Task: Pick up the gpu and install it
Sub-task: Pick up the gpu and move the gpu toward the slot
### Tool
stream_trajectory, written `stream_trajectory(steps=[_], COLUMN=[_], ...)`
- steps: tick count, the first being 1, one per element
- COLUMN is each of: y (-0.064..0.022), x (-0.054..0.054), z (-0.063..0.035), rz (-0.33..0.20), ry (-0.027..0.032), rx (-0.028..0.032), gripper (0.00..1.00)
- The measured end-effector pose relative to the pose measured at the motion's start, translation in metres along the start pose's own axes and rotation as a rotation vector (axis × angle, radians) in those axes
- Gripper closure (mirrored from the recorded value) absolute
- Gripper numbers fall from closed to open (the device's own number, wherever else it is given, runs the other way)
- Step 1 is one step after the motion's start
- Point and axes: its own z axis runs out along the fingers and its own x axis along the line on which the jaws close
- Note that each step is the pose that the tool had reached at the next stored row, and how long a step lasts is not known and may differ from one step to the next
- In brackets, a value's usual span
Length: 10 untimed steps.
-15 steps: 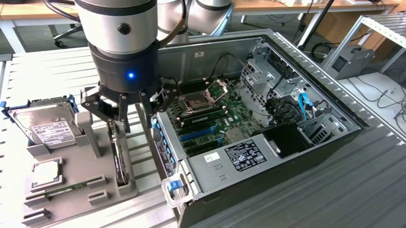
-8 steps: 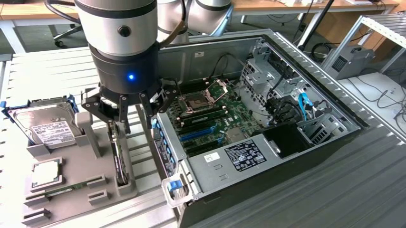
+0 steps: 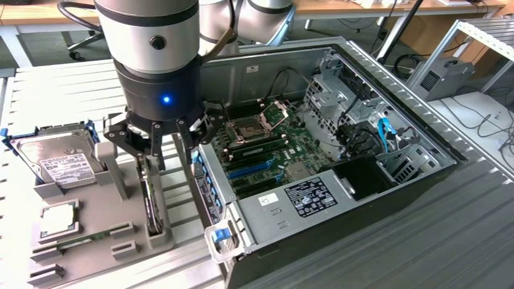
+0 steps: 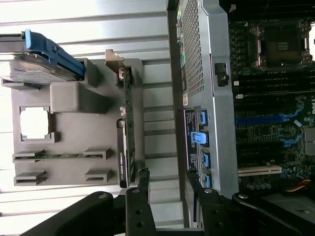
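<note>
**Hovering open-jawed beside the standing gpu**

The gripper (image 3: pixel 170 164) is hanging over the grey holder (image 3: pixel 96 201) at about nine o'clock in the exterior view. Its jaws are standing wide apart and gripping nothing. The gpu (image 3: pixel 151 208) is sitting on its long edge in a slot along the holder's three o'clock side, with its upper edge facing up and free. In the wrist view the gpu (image 4: pixel 127 142) is lining up with one of the fingers (image 4: pixel 142 184) rather than with the gap between them. Bare slats of the table (image 4: pixel 157 98) are showing through that gap.

Room is running tight on the card's three o'clock side. There, just a narrow strip of table is separating the holder's edge from the outer wall of the computer case (image 3: pixel 265 66), which is lying open-sided from the centre towards three o'clock in the exterior view. On the card's nine o'clock side a raised block of the holder is standing near it. Beyond that, the hard drive (image 3: pixel 56 158) is resting in its blue frame, well apart. Inside the case the motherboard (image 3: pixel 273 150) is lying uncovered, its blue slots (image 3: pixel 253 170) facing up with open space above them.
</note>
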Motion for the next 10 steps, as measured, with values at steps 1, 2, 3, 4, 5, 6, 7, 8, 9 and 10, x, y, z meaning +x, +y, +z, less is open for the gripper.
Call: stream_trajectory(steps=[1, 2, 3, 4, 5, 6, 7, 8, 9, 10], y=[0.0, 0.0, -0.0001, -0.0001, -0.0001, -0.0001, -0.0001, -0.0001, -0.0001, -0.0002], x=[0.0, 0.0, 0.0, 0.0, 0.0, 0.0, 0.0, 0.0, 0.0001, 0.0001], z=[0.0003, 0.0006, 0.001, 0.0013, 0.0017, 0.002, 0.0023, 0.0026, 0.003, 0.0033], rz=[0.0, 0.0, 0.0, 0.0, 0.0, 0.0, 0.0, 0.0, 0.0, 0.0], ry=[0.0, 0.0, 0.0, 0.0, 0.0, 0.0, 0.0, 0.0, 0.0, 0.0], rx=[0.0, 0.0, 0.0, 0.0, 0.0, 0.0, 0.0, 0.0, 0.0, 0.0], gripper=[0.58, 0.58, 0.58, 0.58, 0.58, 0.58, 0.58, 0.58, 0.58, 0.58])
